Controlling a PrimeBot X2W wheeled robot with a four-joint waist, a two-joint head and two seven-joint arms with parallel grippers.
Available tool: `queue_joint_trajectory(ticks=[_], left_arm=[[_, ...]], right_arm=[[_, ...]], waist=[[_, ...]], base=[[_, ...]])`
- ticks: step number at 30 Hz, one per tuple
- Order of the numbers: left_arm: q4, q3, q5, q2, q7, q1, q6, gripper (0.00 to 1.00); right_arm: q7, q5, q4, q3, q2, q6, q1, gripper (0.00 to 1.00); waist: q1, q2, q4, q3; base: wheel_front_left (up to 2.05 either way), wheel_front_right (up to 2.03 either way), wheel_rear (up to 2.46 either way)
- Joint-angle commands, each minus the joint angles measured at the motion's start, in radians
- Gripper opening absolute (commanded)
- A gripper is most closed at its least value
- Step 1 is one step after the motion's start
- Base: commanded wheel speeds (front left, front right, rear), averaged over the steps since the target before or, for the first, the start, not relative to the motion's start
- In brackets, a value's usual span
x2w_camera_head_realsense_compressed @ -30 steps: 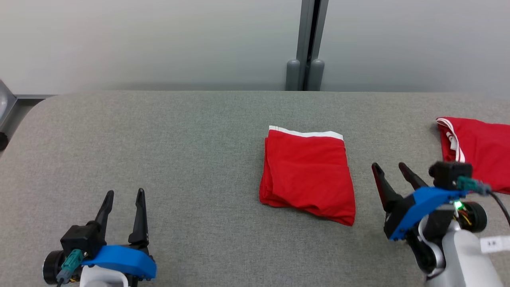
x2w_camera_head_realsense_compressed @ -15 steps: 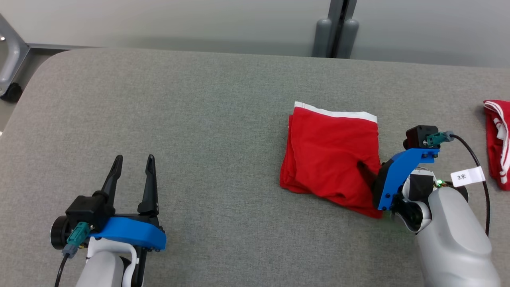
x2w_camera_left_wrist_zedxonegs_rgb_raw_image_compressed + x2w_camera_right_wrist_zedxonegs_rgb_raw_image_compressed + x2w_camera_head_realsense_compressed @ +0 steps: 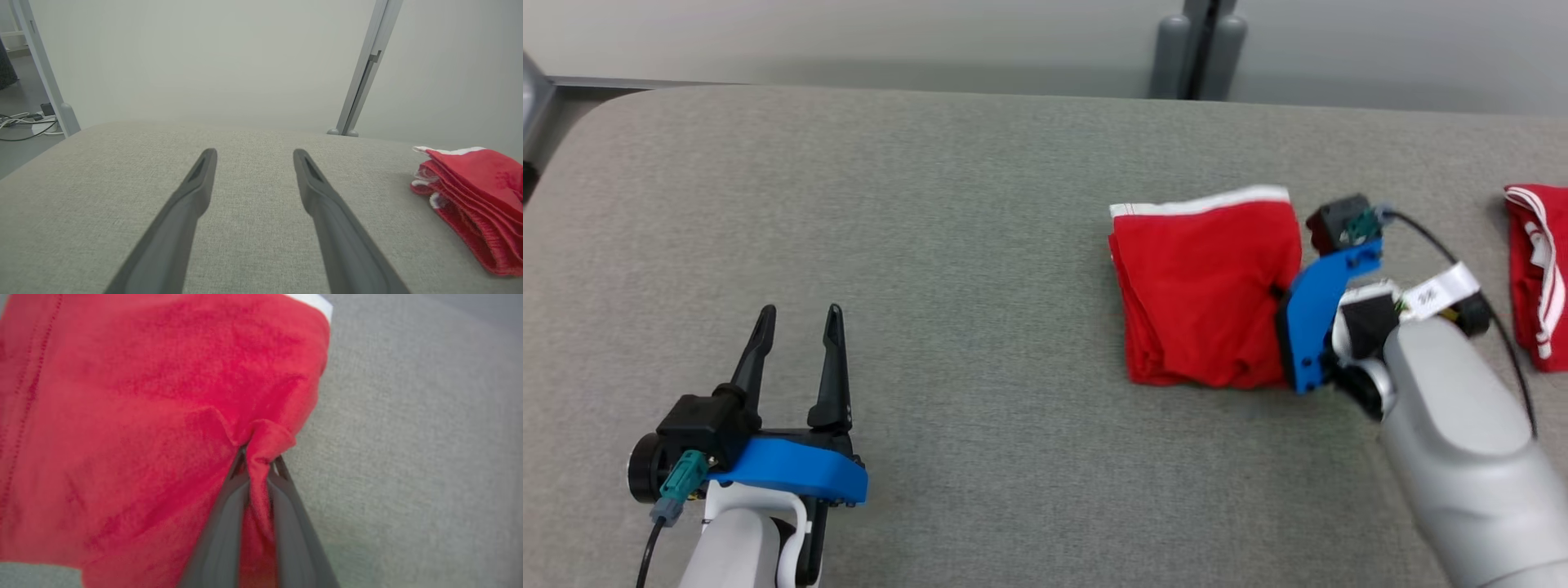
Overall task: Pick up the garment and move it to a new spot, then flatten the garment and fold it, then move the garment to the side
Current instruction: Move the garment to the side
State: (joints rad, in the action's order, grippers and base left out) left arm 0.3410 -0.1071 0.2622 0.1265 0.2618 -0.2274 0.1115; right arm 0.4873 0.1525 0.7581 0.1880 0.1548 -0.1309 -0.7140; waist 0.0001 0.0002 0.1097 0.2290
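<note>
- The garment [image 3: 1205, 286] lies folded into a neat red square on the grey surface [image 3: 890, 245], right of the middle. I judge the last step is in hand: moving it to the side.
- The right hand [image 3: 258, 461] is clenched on a pinch of cloth at the garment's right edge; a small ridge of red cloth stands up between its fingers.
- The left hand [image 3: 800, 312] is released, with nothing between its fingers, well apart from the garment.
- The next move probably calls for a lift and a quick carry to the right, though the pinch may hold only the upper layers and the fold could open.
- A second red garment [image 3: 1535, 278] lies at the right border; the carry should probably end on top of it.
- A white tag [image 3: 1437, 292] by the right wrist carries dark marks, too blurred to read. The garment has a white band [image 3: 1201, 204] and no brand that I can see.
</note>
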Motion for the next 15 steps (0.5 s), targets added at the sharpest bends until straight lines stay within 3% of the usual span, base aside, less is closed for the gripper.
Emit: queue_joint_trajectory(ticks=[1,3,4,6,7,15], left_arm=[[-0.011,0.007,-0.008,0.001,0.004,0.003,0.004,1.00],[-0.023,0.013,-0.011,0.001,0.004,0.002,0.005,1.00],[-0.023,0.013,-0.011,0.001,0.004,0.002,0.005,1.00],[-0.048,0.023,-0.006,-0.004,0.004,-0.007,0.007,1.00],[-0.048,0.023,-0.006,-0.004,0.004,-0.007,0.007,1.00],[-0.074,0.022,-0.025,-0.006,0.004,-0.045,0.011,1.00]], right_arm=[[0.010,0.006,-0.025,0.036,0.034,0.000,-0.037,0.00],[0.031,0.023,-0.063,0.096,0.093,0.000,-0.077,0.00],[0.031,0.023,-0.063,0.096,0.093,0.000,-0.077,0.00],[0.068,0.062,-0.127,0.155,0.183,0.000,-0.129,0.00],[0.068,0.062,-0.127,0.155,0.183,0.000,-0.129,0.00],[0.114,0.144,-0.222,0.191,0.418,0.000,-0.189,0.00]], waist=[[-0.0001,-0.0002,-0.017,0.002],[-0.0001,-0.0002,-0.041,0.013],[-0.0001,-0.0002,-0.041,0.013],[-0.0001,-0.0002,-0.079,0.031],[-0.0001,-0.0002,-0.079,0.031],[-0.0001,-0.0002,-0.175,0.091]], base=[[0.00,0.00,0.00],[0.00,0.00,0.00],[0.00,0.00,0.00],[0.00,0.00,0.00],[0.00,0.00,0.00],[0.00,0.00,0.00]])
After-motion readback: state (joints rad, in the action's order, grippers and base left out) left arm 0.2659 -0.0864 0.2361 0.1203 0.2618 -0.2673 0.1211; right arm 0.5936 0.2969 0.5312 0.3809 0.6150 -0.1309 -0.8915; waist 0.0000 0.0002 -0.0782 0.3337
